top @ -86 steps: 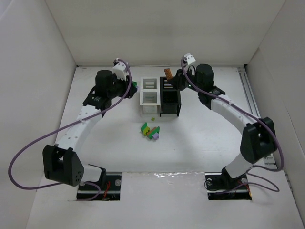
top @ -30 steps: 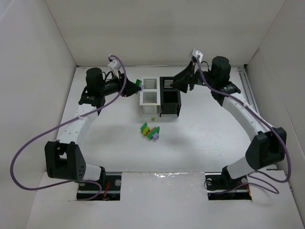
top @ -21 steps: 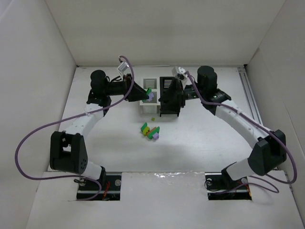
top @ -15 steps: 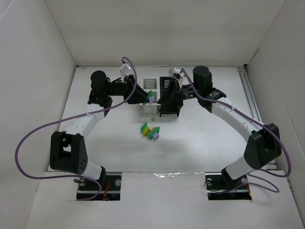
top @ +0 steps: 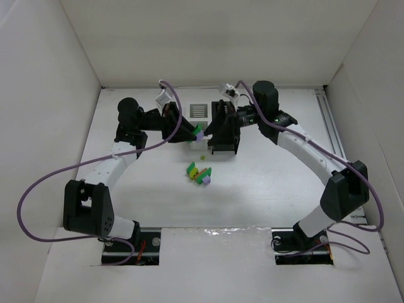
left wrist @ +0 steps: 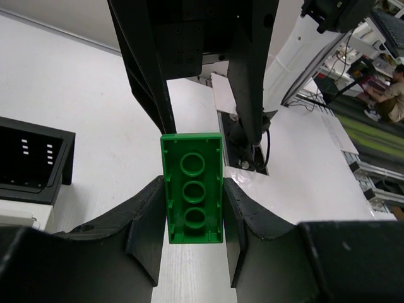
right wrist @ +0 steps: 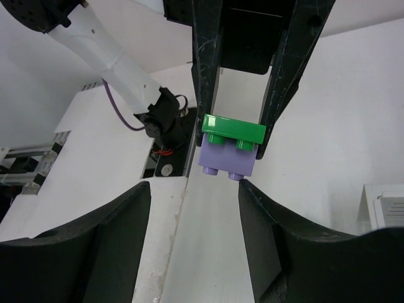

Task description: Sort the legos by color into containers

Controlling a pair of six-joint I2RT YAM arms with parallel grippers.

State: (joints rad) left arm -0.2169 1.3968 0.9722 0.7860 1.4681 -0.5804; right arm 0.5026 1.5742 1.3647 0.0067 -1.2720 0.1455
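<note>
The flat green plastic brick (left wrist: pixel 192 197) is pinched by the left gripper (left wrist: pixel 192 203). The small purple brick (right wrist: pixel 227 162) stuck to it should be grabbed squarely by the spread right gripper (right wrist: pixel 192 192).

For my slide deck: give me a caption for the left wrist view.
Left gripper clamps a green lego; the right gripper, its jaws open, stands just beyond.

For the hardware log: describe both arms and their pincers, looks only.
Left arm and right arm match: white tapered links, bulky black joints. A purple cable loops alongside each. Left pincer and right pincer are matte black with two curved fingers. No markings legible.
</note>
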